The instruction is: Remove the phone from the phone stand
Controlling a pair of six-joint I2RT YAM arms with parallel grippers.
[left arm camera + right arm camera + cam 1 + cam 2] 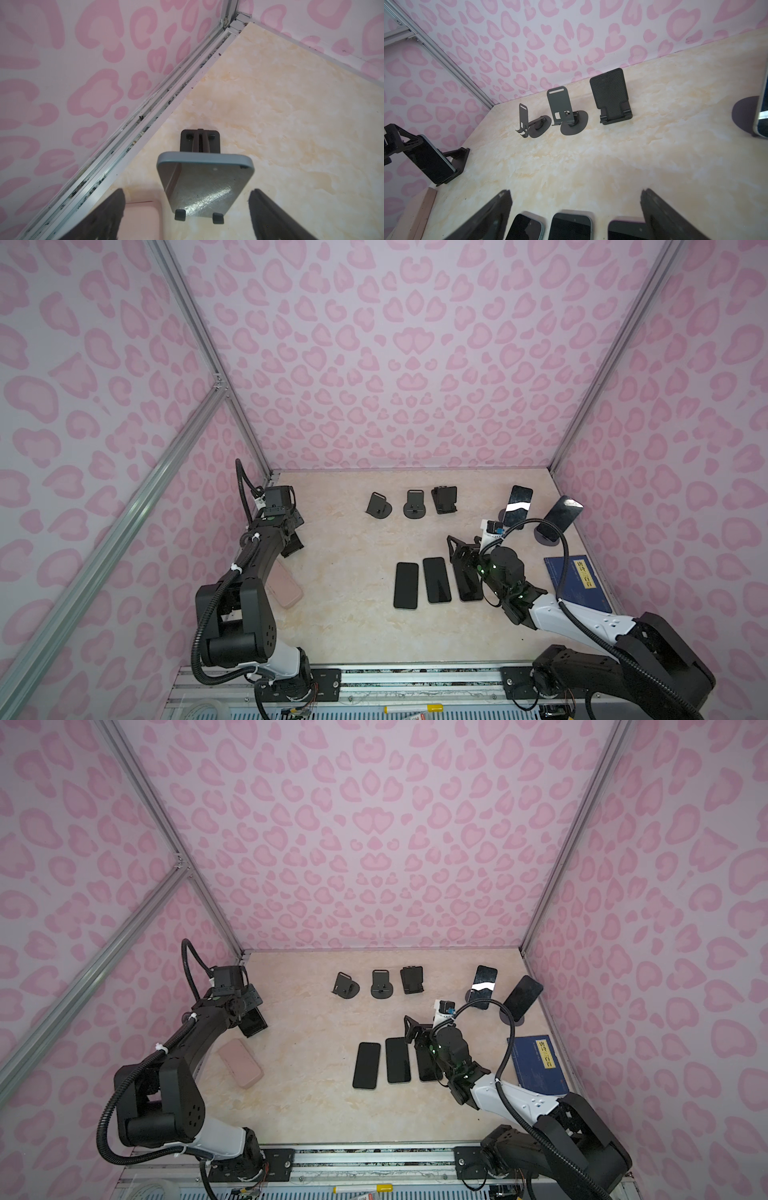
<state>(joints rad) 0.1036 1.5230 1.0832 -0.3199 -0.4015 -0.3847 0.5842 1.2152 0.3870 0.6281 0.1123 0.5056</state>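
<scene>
At the table's left a dark phone (205, 182) leans on a black phone stand (200, 141), its lower edge resting on two small hooks. My left gripper (187, 190) is open, one finger on either side of the phone and neither touching it. In both top views this gripper (291, 537) (251, 1011) hangs over the phone (254, 1026). The right wrist view shows the same phone (431, 162) from the side. My right gripper (575, 192) (457, 549) is open and empty, above three phones (436, 580) lying flat.
Three empty stands (378, 506) (414, 506) (444, 499) line the back. Two more phones on stands (518, 506) (561, 516) are at the back right. A pink case (284, 585) lies by the left arm, near the wall rail (145, 124). A blue book (577, 583) lies at the right.
</scene>
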